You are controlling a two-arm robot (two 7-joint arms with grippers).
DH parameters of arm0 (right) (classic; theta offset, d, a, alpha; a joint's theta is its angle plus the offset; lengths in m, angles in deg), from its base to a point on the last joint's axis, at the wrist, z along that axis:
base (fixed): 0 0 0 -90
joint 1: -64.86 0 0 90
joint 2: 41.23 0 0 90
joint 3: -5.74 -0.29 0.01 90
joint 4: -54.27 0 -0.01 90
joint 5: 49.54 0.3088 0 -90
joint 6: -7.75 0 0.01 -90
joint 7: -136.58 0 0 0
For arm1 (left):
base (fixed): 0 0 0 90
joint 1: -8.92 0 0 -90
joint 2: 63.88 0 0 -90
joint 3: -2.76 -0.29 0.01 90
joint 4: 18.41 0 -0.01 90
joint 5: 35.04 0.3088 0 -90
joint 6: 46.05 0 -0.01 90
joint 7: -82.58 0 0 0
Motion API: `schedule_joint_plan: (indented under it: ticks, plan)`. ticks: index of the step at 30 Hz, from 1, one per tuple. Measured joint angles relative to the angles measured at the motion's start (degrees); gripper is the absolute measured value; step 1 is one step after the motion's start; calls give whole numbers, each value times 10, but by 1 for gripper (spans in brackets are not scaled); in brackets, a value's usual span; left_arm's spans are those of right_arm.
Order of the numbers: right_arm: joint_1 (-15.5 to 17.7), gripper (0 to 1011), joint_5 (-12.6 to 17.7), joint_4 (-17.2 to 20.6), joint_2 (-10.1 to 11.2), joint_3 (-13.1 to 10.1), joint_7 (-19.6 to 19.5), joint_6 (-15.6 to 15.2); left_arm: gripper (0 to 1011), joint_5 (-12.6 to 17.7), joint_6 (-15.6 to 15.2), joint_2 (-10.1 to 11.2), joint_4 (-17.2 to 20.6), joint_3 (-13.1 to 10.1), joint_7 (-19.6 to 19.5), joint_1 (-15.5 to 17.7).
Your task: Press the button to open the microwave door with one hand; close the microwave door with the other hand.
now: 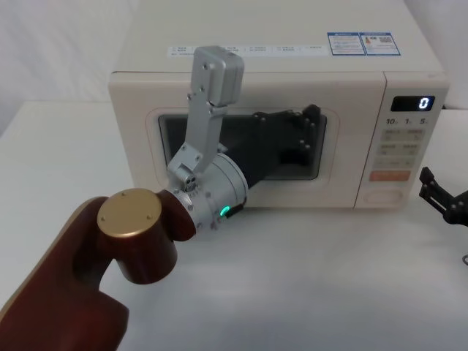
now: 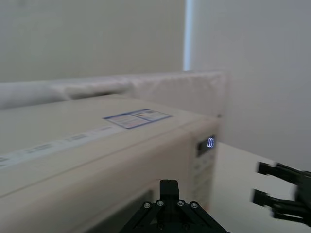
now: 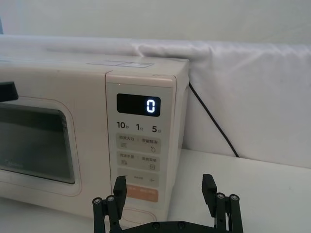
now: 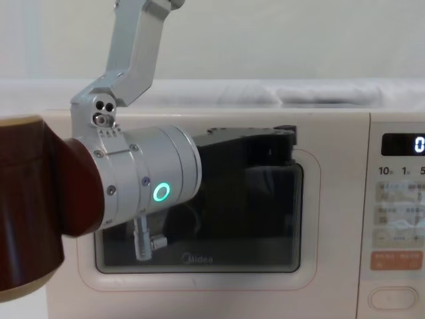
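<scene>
The cream-white microwave door [image 1: 292,91] sits flush against the oven front, its dark window [image 4: 252,219] carrying the Midea logo. My left arm reaches across the window, and the black left gripper [image 1: 310,117] lies at the window's upper right corner [image 4: 282,136]. In the left wrist view its fingers [image 2: 168,187] stand together as one post, shut on nothing. The button [image 1: 385,196] is the wide oval key under the orange key [image 3: 141,195] at the foot of the control panel. My right gripper [image 3: 164,194] hovers open just in front of that panel, low at the oven's right [image 1: 439,196].
The display [image 3: 138,104] reads 0. A black power cable [image 3: 214,121] runs down behind the oven's right side against a white cloth. White table top [image 1: 307,278] spreads in front of the microwave, with my left forearm [image 1: 139,234] over its left part.
</scene>
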Motion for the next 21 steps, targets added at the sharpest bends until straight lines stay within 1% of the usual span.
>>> schedule_joint_plan:
  ticks: [3,6,7,9,15,21]
  plan:
    - [0,1002,0,0,0,0,0,0,0,-14,-5,13,9,-8,-18,-3]
    - [0,1002,0,0,0,0,0,0,0,-23,-8,21,16,-15,-25,-5]
    - [0,1002,0,0,0,0,0,0,0,-23,-8,21,16,-15,-25,-5]
    - [0,1002,0,0,0,0,0,0,0,-30,-10,29,25,-18,-28,-8]
    - [0,1002,0,0,0,0,0,0,0,-43,-13,44,50,-20,-26,-24]
    - [0,1002,0,0,0,0,0,0,0,-52,-10,64,86,-18,-8,-56]
